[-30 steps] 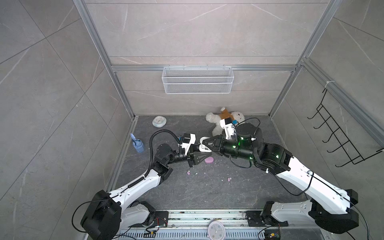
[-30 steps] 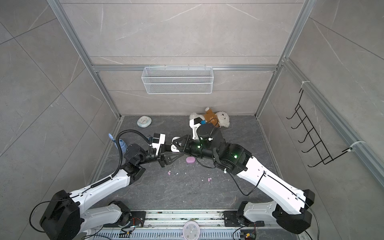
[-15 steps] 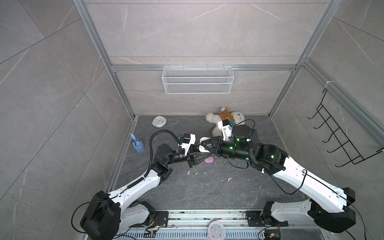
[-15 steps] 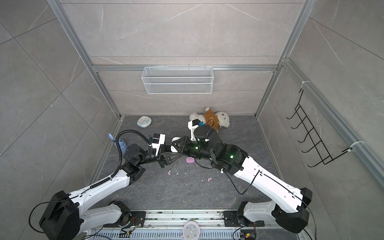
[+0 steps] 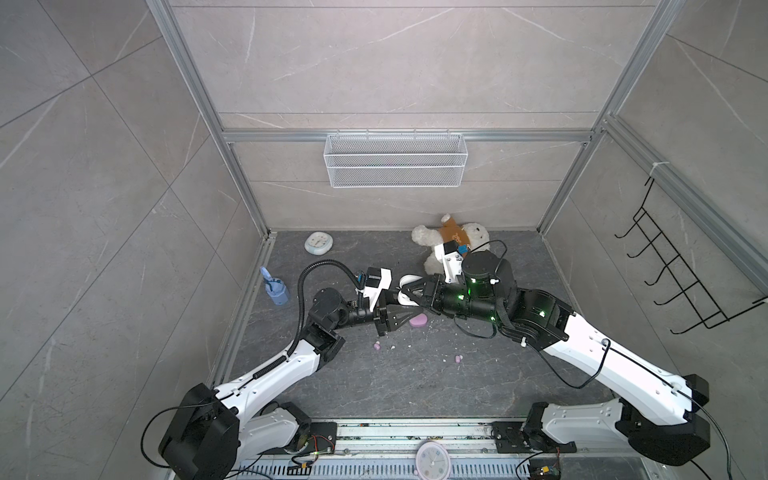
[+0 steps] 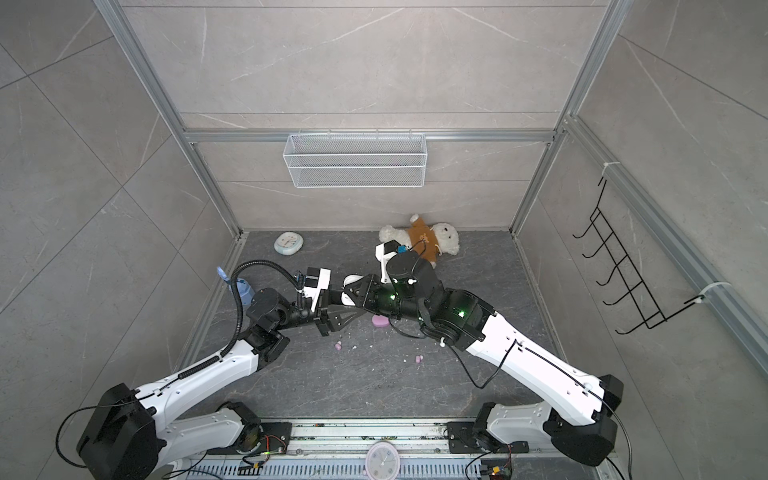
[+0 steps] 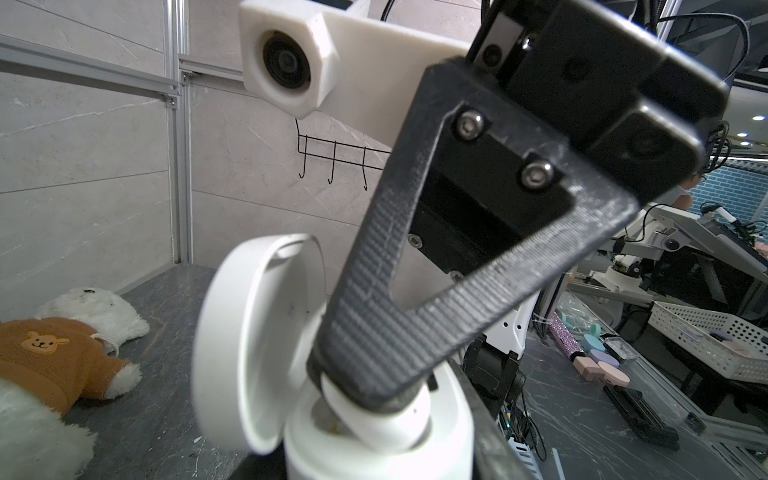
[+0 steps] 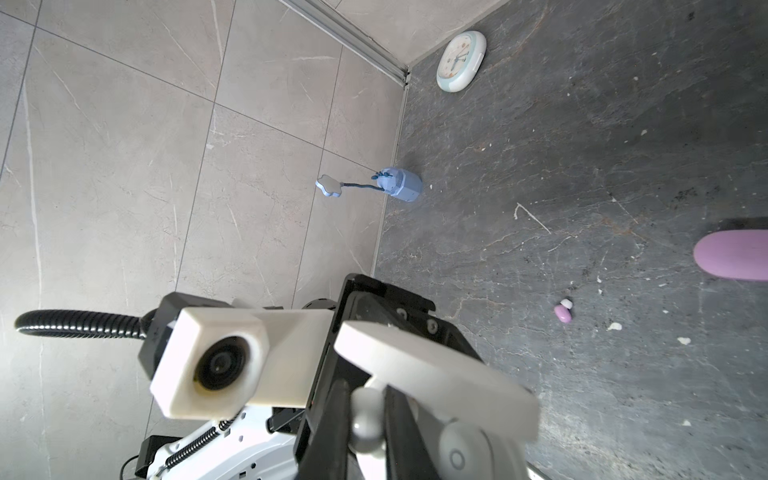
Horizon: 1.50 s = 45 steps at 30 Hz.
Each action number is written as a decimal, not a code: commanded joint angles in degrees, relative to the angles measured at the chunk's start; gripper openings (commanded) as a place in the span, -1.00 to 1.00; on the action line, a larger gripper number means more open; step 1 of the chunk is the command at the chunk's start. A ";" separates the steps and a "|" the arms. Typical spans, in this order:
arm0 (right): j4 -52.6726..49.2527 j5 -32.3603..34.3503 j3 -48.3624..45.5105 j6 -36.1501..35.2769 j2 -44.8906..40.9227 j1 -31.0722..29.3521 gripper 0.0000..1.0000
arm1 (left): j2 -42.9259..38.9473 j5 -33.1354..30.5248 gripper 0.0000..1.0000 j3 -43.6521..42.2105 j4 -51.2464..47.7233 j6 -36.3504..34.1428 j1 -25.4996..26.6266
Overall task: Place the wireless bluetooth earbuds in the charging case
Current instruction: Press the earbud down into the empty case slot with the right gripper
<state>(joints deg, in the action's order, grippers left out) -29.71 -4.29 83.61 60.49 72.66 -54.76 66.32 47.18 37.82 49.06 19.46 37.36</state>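
the right gripper (image 5: 410, 294) is clenched on a small glossy white plastic earbud (image 8: 368, 409), pinched between its two dark ridged fingers (image 7: 374, 332). in the left wrist view the bud's rounded end sits tilted in the mouth of the white plastic charging case (image 7: 353, 461), not fully down in its well. the left gripper (image 5: 404, 303) is clamped on that case from the sides and holds it clear of the dark grey stone-look floor (image 5: 415, 386), near the middle of the cell in both top views. the case's round white hinged lid (image 7: 249, 353) stands swung open just beside the right gripper's finger (whether the two touch i cannot tell). the two grippers meet tip to tip at the case, the left arm reaching in from the left and the right arm from the right.

on the floor just beside the grippers, on the side nearer the robot bases, lies a pink oval plastic case (image 5: 417, 321). nearer the bases again lie two tiny pink plastic earbuds, one (image 5: 377, 345) below the left gripper and one (image 5: 458, 358) off to the right, well apart from each other, with small white crumbs (image 5: 409, 345) scattered between them.
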 commanded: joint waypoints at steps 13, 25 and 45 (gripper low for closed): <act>-8.01 1.28 0.68 0.29 -1.51 -0.61 -0.24 | -2.98 0.62 -0.69 2.84 2.36 -1.61 0.14; -13.72 2.64 4.31 -1.64 -0.62 -0.60 -0.04 | -3.31 0.70 -0.69 3.04 1.86 -1.96 0.09; -14.58 -0.06 10.16 -5.43 5.24 -0.61 0.00 | -3.84 1.40 -0.69 2.87 2.18 -1.62 0.65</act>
<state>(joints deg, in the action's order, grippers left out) -40.97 -2.44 93.01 56.29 76.55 -55.33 64.71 48.36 37.82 45.63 19.27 37.80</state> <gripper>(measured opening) 0.502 0.411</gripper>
